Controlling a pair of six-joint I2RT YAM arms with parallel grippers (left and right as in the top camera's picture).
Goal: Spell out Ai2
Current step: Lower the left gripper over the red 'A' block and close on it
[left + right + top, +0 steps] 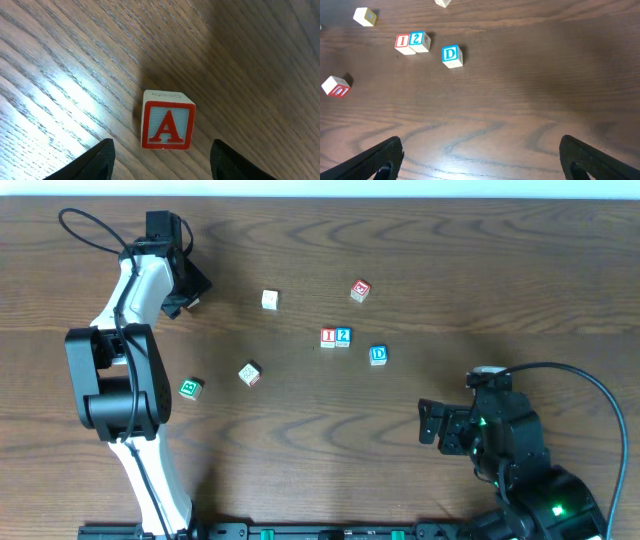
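Red-lettered wooden A block (167, 120) sits ungrasped near the worktop's far-left corner, between the wide-open, empty left gripper (162, 156), so it still needs placing beside the touching red wooden I block (328, 337) and blue wooden 2 block (343, 336) mid-table, while the right gripper (482, 160) hangs open and empty.

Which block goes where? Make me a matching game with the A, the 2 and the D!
Blocks:
1. A block
2. 2 block
3. D block

Places:
a. touching the I block
b. standing alone, touching nothing
c. on the table in front of the left arm's open fingers

Pairs: 1-c, 2-a, 3-b
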